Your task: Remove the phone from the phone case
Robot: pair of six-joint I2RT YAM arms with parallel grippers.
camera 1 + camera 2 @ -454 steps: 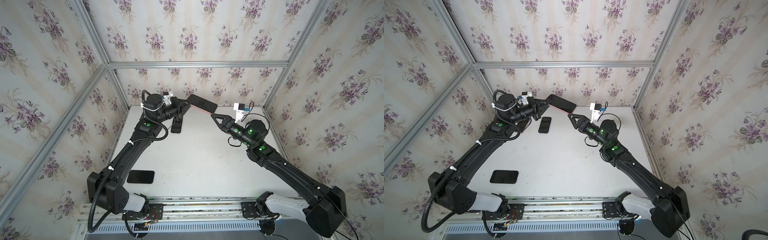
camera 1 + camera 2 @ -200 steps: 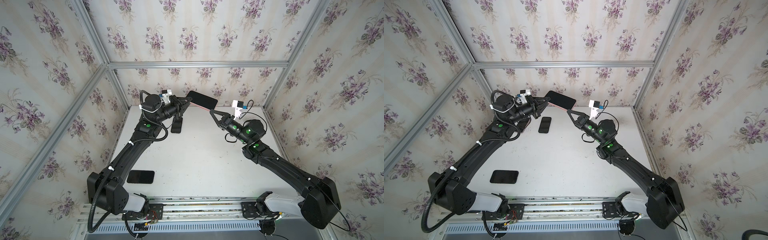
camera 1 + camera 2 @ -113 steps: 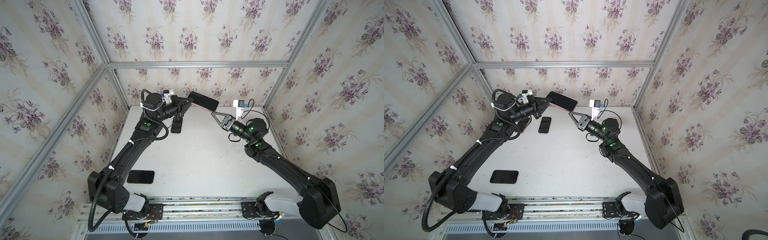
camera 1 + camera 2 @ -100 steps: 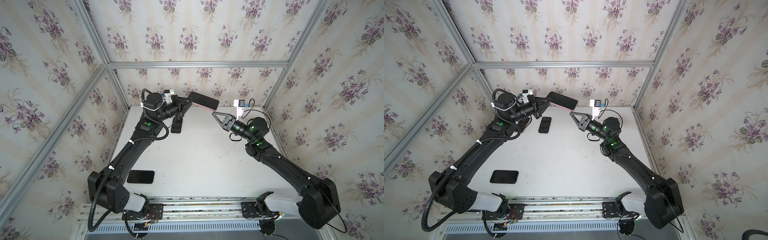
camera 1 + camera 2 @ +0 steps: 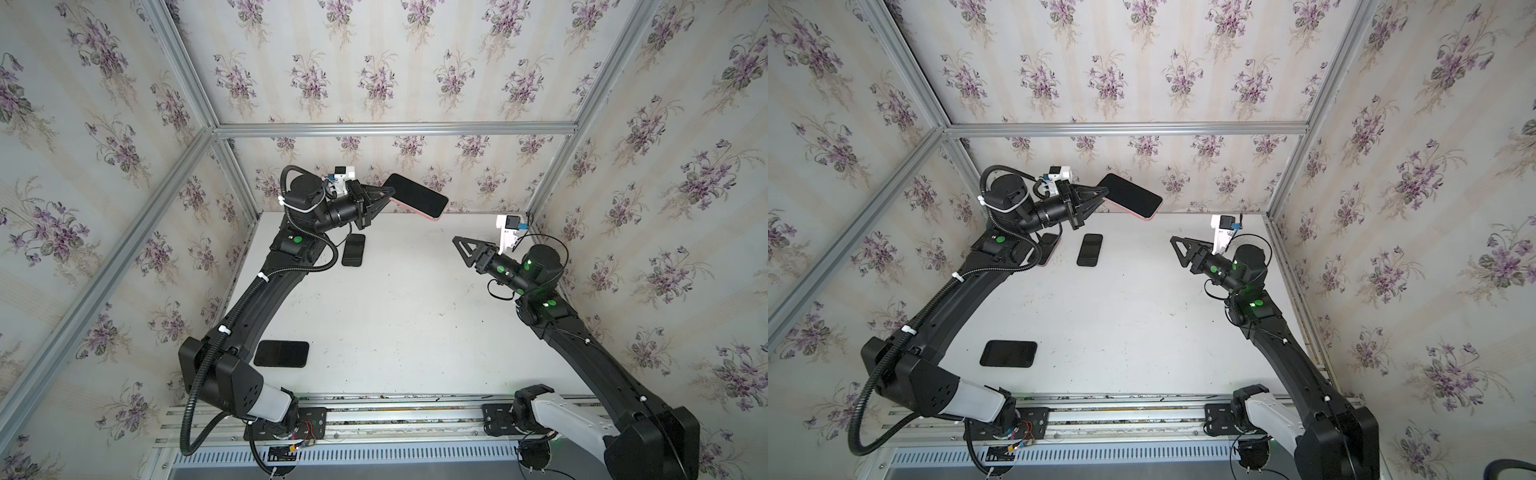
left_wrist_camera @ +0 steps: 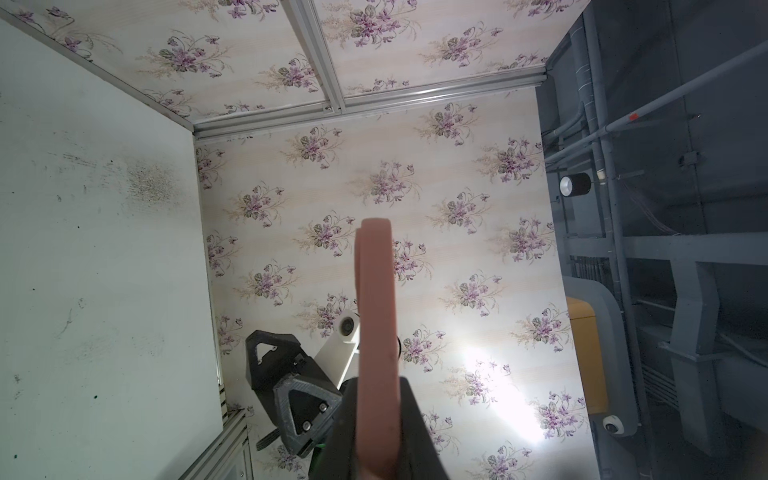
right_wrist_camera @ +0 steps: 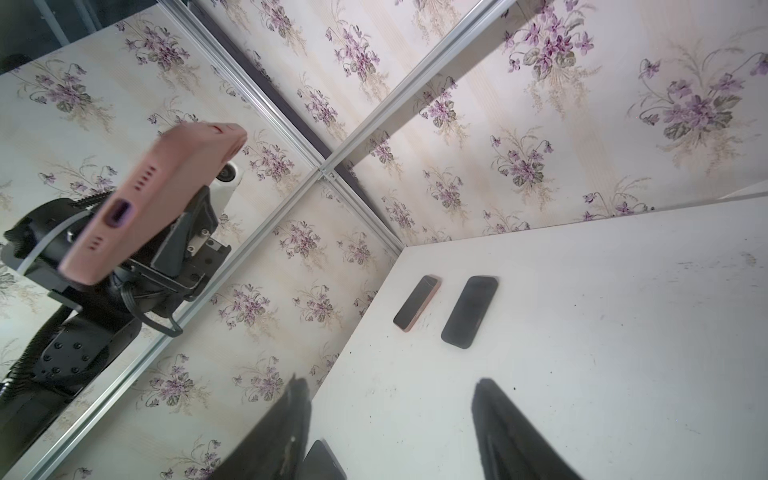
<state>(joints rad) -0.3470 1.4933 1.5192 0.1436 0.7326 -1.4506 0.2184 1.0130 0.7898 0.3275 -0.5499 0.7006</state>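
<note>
Right now my left end effector (image 5: 388, 195) is clamped on one short end of the pink phone case (image 5: 432, 216), and I hold it in the air over the middle of the desk (image 5: 395, 316), well clear of the back wall. The phone (image 5: 415, 199) sits inside the case, its dark screen facing up in both top views and a thin pink rim showing along its lower edge. The free end slopes down toward my right side. From my left wrist I see only the narrow pink side of the case (image 6: 376, 332), running straight out from between my fingers. From my right wrist the case (image 7: 153, 199) shows its bottom end, with the port opening and the small rows of holes.

My right end effector (image 5: 457, 243) is spread wide and holds nothing. It hangs above the desk, pointing toward the case but well apart from it, and in the right wrist view its two fingers (image 7: 498, 415) have only the desk and the edge of a dark phone lying on it between them.

On the desk under my left arm lie a black phone (image 5: 1090, 249) and, just beside it, another phone in a pink case (image 7: 417, 303). A third dark phone (image 5: 281, 353) lies flat near the front, beside my left arm's base.
</note>
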